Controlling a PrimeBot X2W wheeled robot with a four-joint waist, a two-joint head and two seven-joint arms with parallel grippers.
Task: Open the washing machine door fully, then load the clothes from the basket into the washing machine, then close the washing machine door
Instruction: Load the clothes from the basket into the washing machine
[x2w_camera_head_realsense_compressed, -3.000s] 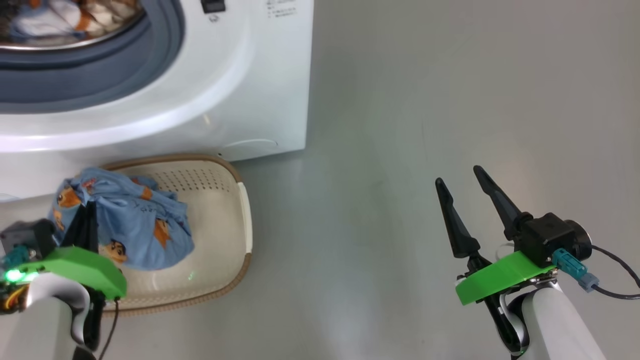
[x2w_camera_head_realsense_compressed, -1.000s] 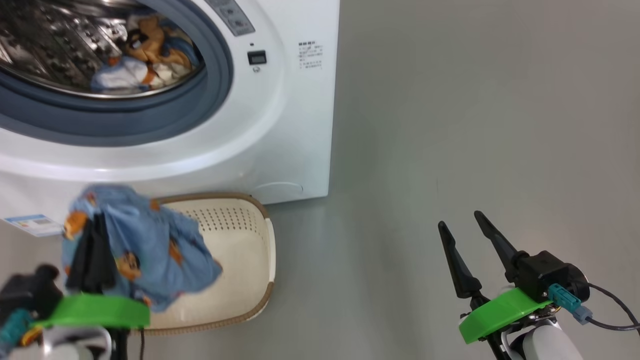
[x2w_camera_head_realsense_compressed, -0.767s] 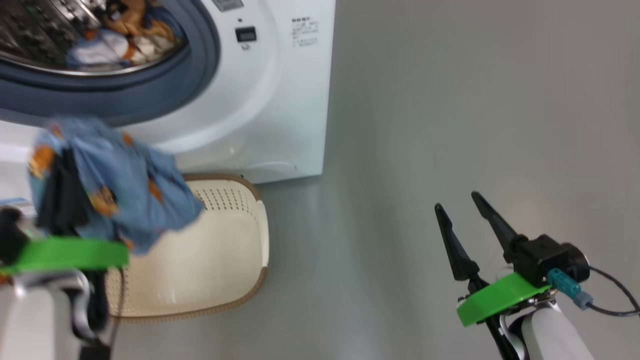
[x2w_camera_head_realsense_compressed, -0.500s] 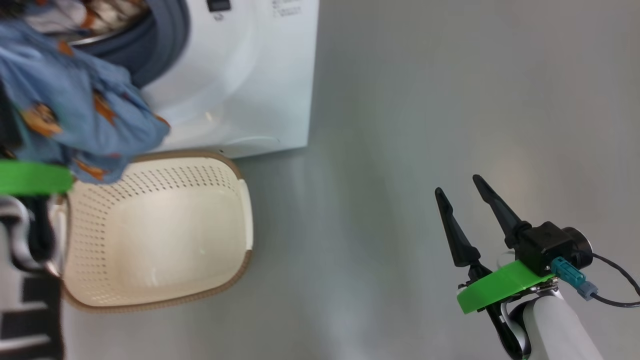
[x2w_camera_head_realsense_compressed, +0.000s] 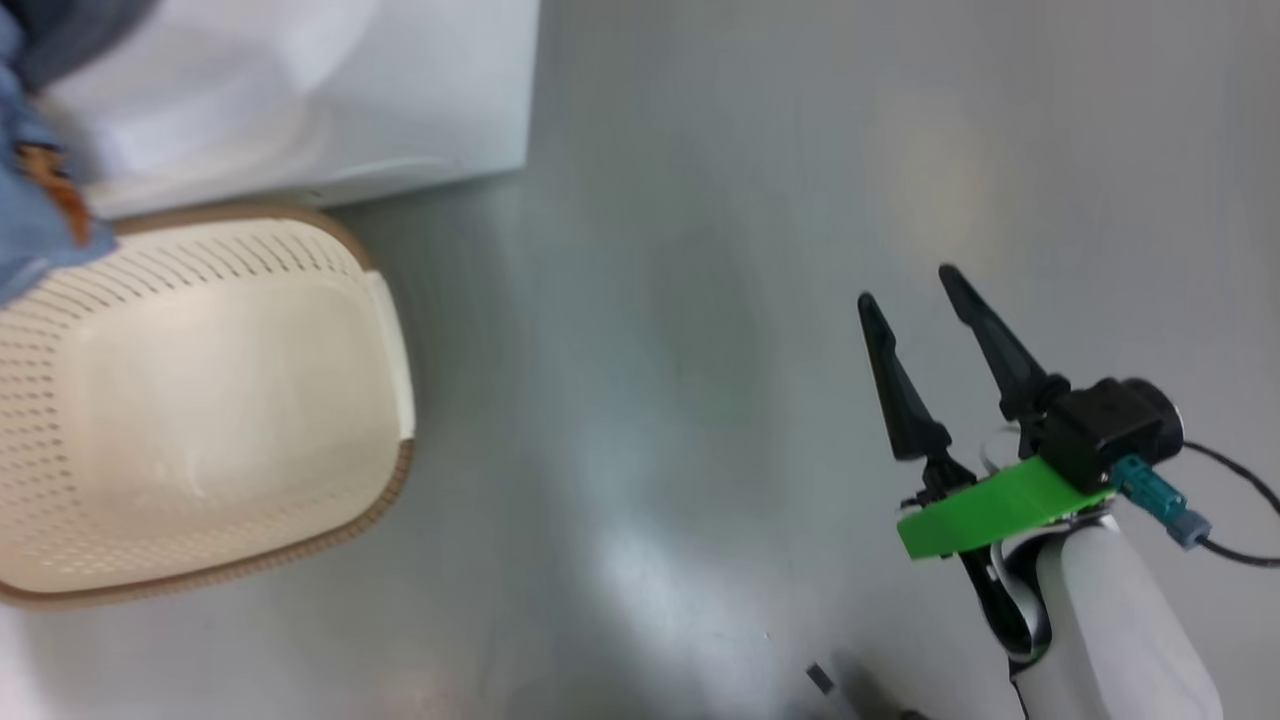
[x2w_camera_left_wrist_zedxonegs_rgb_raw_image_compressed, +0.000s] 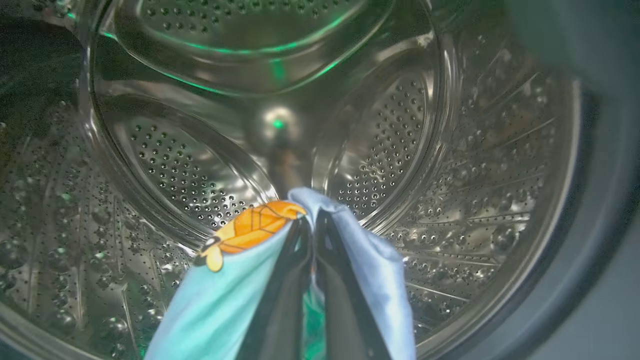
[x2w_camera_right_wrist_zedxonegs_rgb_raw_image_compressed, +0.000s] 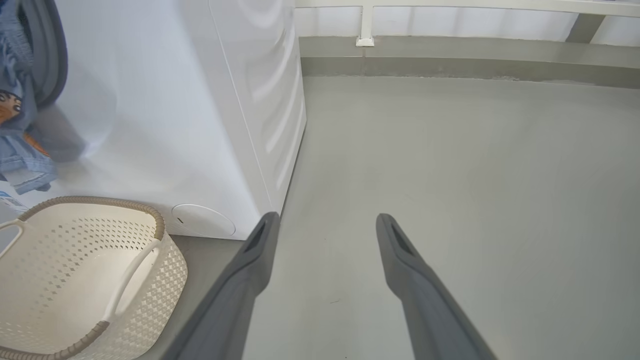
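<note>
My left gripper (x2w_camera_left_wrist_zedxonegs_rgb_raw_image_compressed: 310, 220) is shut on a light-blue garment (x2w_camera_left_wrist_zedxonegs_rgb_raw_image_compressed: 225, 295) with orange cartoon prints, held at the mouth of the washing machine's perforated steel drum (x2w_camera_left_wrist_zedxonegs_rgb_raw_image_compressed: 400, 140). The same cloth (x2w_camera_head_realsense_compressed: 35, 215) hangs at the head view's far left edge, over the cream basket (x2w_camera_head_realsense_compressed: 390, 340), whose inside shows bare. The white washing machine (x2w_camera_head_realsense_compressed: 400, 90) stands behind the basket. In the right wrist view the basket (x2w_camera_right_wrist_zedxonegs_rgb_raw_image_compressed: 165, 250) sits against the machine (x2w_camera_right_wrist_zedxonegs_rgb_raw_image_compressed: 210, 130), with the blue cloth (x2w_camera_right_wrist_zedxonegs_rgb_raw_image_compressed: 17, 125) at its opening. My right gripper (x2w_camera_head_realsense_compressed: 910, 285) hangs open over bare floor, holding nothing. The door is out of view.
Grey floor (x2w_camera_head_realsense_compressed: 700, 250) stretches to the right of the machine and basket. A low wall base with a white rail (x2w_camera_right_wrist_zedxonegs_rgb_raw_image_compressed: 450, 30) runs along the far side. A dark cable (x2w_camera_head_realsense_compressed: 1230, 550) trails from my right wrist.
My left gripper has lifted the blue garment out of the basket and up to the drum opening, leaving the basket bare. The head camera has swung; the right arm has dropped a little.
</note>
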